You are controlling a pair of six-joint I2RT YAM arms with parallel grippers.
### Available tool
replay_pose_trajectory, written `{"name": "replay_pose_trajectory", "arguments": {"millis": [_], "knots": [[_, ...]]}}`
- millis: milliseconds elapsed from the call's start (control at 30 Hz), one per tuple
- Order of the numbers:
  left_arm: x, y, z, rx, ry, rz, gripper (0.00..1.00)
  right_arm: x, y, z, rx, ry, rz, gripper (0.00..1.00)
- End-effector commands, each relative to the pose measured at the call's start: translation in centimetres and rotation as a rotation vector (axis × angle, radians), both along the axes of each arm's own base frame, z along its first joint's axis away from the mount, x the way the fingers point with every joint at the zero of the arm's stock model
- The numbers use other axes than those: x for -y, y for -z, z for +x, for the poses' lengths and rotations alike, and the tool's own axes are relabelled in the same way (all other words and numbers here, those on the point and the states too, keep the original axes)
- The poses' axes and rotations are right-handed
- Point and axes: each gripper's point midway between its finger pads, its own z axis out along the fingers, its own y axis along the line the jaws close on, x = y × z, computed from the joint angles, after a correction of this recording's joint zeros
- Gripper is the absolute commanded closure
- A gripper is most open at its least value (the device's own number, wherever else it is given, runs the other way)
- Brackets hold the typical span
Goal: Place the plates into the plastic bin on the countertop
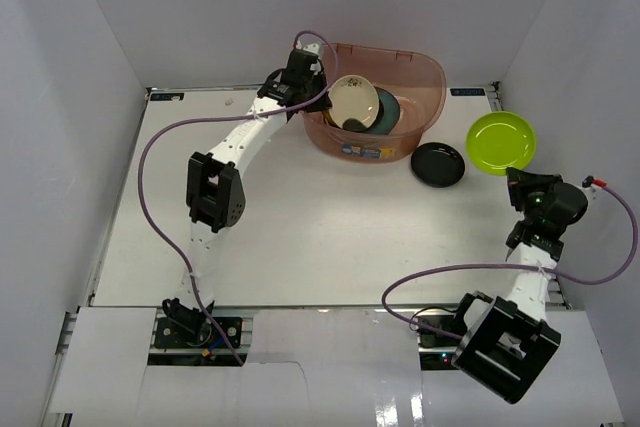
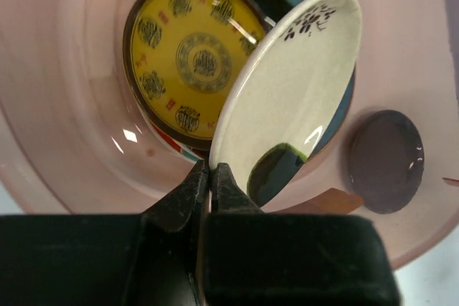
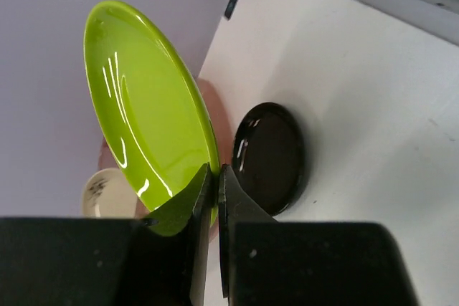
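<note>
The left hand [image 2: 210,170] pinches the cream plate [image 2: 287,91] by its rim, holding it tilted inside the bin [image 1: 420,62] over the yellow patterned plate [image 2: 193,62] lying flat. The right hand [image 3: 213,173] is clamped on the lime green plate [image 3: 143,105] at its edge, near the right wall. A black plate [image 1: 438,164] sits on the bench [image 1: 320,237], just beside the bin.

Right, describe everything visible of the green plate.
The green plate is small, round, plain lime, glossy like glazed ceramic, with a shallow rim. It is face up near the far right corner of the table, right of the bin, a black plate beside it. The right claw is shut on its near rim. It is lifted off the table.
</note>
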Motion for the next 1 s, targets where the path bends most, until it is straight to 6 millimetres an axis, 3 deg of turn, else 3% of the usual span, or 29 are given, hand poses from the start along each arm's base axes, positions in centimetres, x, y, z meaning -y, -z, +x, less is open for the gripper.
{"name": "replay_pose_trajectory", "arguments": {"millis": [0, 33, 67, 100, 167, 200, 233, 300, 333, 367, 467, 500, 567, 600, 633, 667, 700, 733, 767, 833, 867, 933, 967], "knots": [[-0.8, -2.7, 0.7, 0.038, -0.001, -0.034, 0.87, -2.8, -6.2, 1.5, 0.139, -0.154, -0.067, 0.92], [-0.7, -2.5, 0.8, 0.036, 0.011, -0.043, 0.80, -3.4, -7.0, 2.0, 0.146, -0.185, -0.115, 0.92], [-0.6, -2.2, 1.0, 0.031, 0.027, -0.054, 0.65, -4.2, -9.4, 2.6, 0.174, -0.213, -0.159, 0.92], [-0.6, -2.2, 1.0, 0.029, 0.030, -0.061, 0.59, -6.4, -10.4, 3.4, 0.181, -0.263, -0.192, 0.92], [-0.4, -2.6, 1.3, 0.043, 0.039, -0.077, 0.47, -8.8, -11.3, 4.9, 0.169, -0.324, -0.292, 0.92], [-0.4, -3.2, 1.1, 0.053, 0.045, -0.085, 0.40, -11.6, -13.5, 5.6, 0.204, -0.380, -0.328, 0.92], [-0.2, -4.0, 1.1, 0.070, 0.051, -0.095, 0.37, -12.8, -12.9, 6.8, 0.182, -0.419, -0.332, 0.92], [0.0, -6.0, 0.2, 0.100, 0.086, -0.121, 0.28, -16.2, -13.8, 8.8, 0.191, -0.512, -0.348, 0.92], [0.0, -7.3, 0.0, 0.134, 0.099, -0.137, 0.25, -16.9, -14.0, 9.6, 0.190, -0.528, -0.360, 0.92], [0.0, -8.5, -0.5, 0.153, 0.108, -0.149, 0.23, -19.4, -14.0, 10.1, 0.186, -0.583, -0.380, 0.92], [-0.8, -13.7, -3.1, 0.254, 0.131, -0.205, 0.20, -22.7, -13.6, 13.1, 0.143, -0.651, -0.402, 0.92], [-1.5, -15.4, -5.2, 0.268, 0.141, -0.232, 0.20, -23.7, -12.9, 14.8, 0.111, -0.675, -0.405, 0.92], [-2.1, -17.5, -7.1, 0.323, 0.146, -0.278, 0.20, -25.7, -12.0, 16.1, 0.084, -0.708, -0.410, 0.92], [-2.4, -17.8, -8.3, 0.318, 0.144, -0.306, 0.20, -26.4, -9.7, 17.5, 0.033, -0.725, -0.410, 0.92], [-3.0, -17.5, -10.6, 0.321, 0.153, -0.326, 0.20, -27.1, -10.4, 18.3, 0.036, -0.733, -0.416, 0.92], [-3.3, -17.2, -11.8, 0.315, 0.155, -0.339, 0.20, -27.9, -8.1, 19.4, -0.014, -0.755, -0.411, 0.92], [-3.6, -16.5, -12.9, 0.307, 0.153, -0.350, 0.21, -28.3, -7.8, 20.0, -0.022, -0.759, -0.415, 0.92], [-3.7, -15.0, -15.1, 0.288, 0.163, -0.369, 0.22, -28.4, -7.4, 20.3, -0.049, -0.756, -0.416, 0.92], [-3.8, -14.1, -15.9, 0.268, 0.161, -0.372, 0.22, -28.6, -6.0, 20.9, -0.078, -0.750, -0.418, 0.92], [-2.8, -12.0, -18.2, 0.207, 0.192, -0.385, 0.23, -28.9, -5.0, 21.4, -0.094, -0.754, -0.410, 0.92], [-2.8, -9.8, -19.5, 0.168, 0.201, -0.369, 0.23, -29.1, -4.7, 21.5, -0.102, -0.759, -0.409, 0.91], [-1.3, -7.4, -21.8, 0.115, 0.244, -0.350, 0.23, -29.5, -3.9, 21.7, -0.120, -0.772, -0.412, 0.81], [-1.2, -5.2, -22.7, 0.078, 0.243, -0.325, 0.23, -29.7, -4.1, 21.7, -0.117, -0.779, -0.416, 0.64]]}}
